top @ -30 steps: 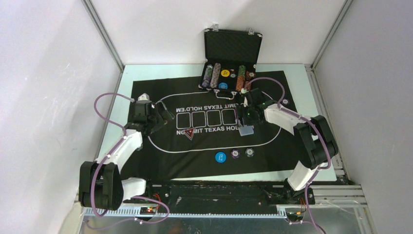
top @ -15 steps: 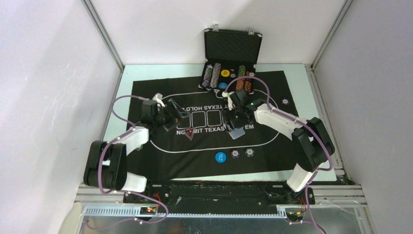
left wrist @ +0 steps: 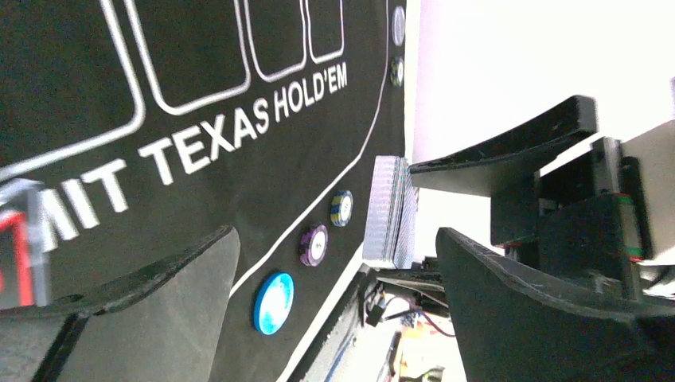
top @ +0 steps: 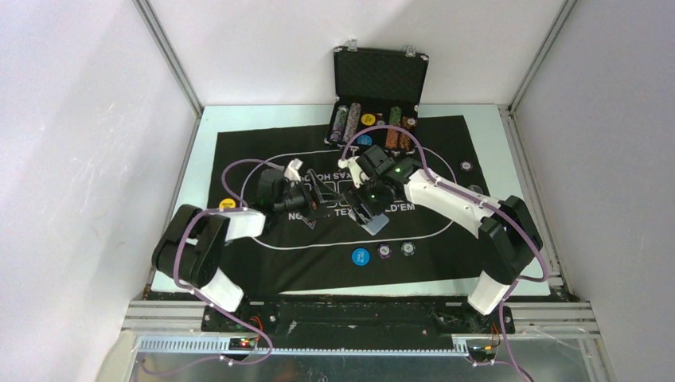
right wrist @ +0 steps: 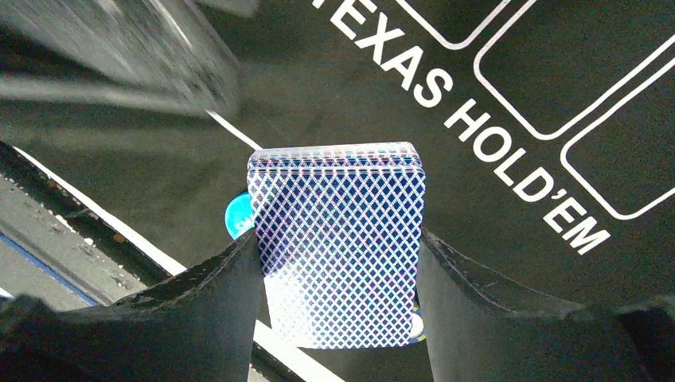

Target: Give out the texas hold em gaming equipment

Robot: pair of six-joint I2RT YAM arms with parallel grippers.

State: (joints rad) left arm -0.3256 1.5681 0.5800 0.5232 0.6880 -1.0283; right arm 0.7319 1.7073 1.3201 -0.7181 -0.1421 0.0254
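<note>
right gripper [top: 368,208] is clamped on a deck of blue-backed cards [right wrist: 338,239], one finger on each long side, diamond-pattern back facing the wrist camera. the deck sits over the middle of the black felt mat [top: 263,263], just near of the white "texas hold'em" lettering [left wrist: 239,131], tilted. looks clear of the felt but can't tell for sure.

left gripper [top: 325,195] is spread wide with nothing between the fingers. it points right toward the deck and is just beside it, not touching. in the left wrist view the deck shows edge-on past the fingertips, pinched by the right arm's black fingers [left wrist: 509,151].

three loose chips lie in a row on the mat near of the deck: blue chip [top: 360,256] on the left, purple chip [top: 384,251] in the middle, grey chip [top: 408,248] on the right, close together, apart from the deck. two more chips lie at the far right of the mat.

black case [top: 380,76] stands open at the far edge, lid upright, with chip stacks [top: 349,123] lying in rows in its tray.
</note>
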